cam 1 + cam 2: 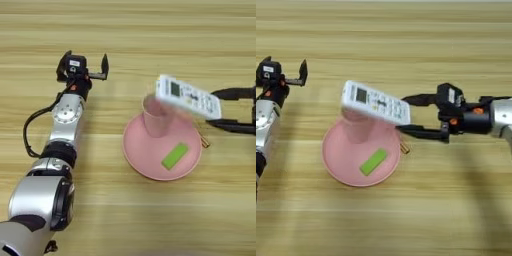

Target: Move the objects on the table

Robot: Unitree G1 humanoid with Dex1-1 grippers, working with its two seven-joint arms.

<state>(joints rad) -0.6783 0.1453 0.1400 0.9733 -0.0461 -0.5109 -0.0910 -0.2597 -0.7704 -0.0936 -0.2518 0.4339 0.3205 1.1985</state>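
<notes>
Remote point(375, 103) is tilted over the cup point(357, 127) on the plate point(338, 165), held between the right gripper's point(410, 114) closed fingers; left gripper point(84, 67) spread, far left.

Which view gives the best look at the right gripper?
The right eye view: the right gripper shows whole, with its wrist and forearm, two black fingers closed on either side of the white remote's end above the pink plate. The left eye view shows only its fingers entering at the picture's right edge.
</notes>
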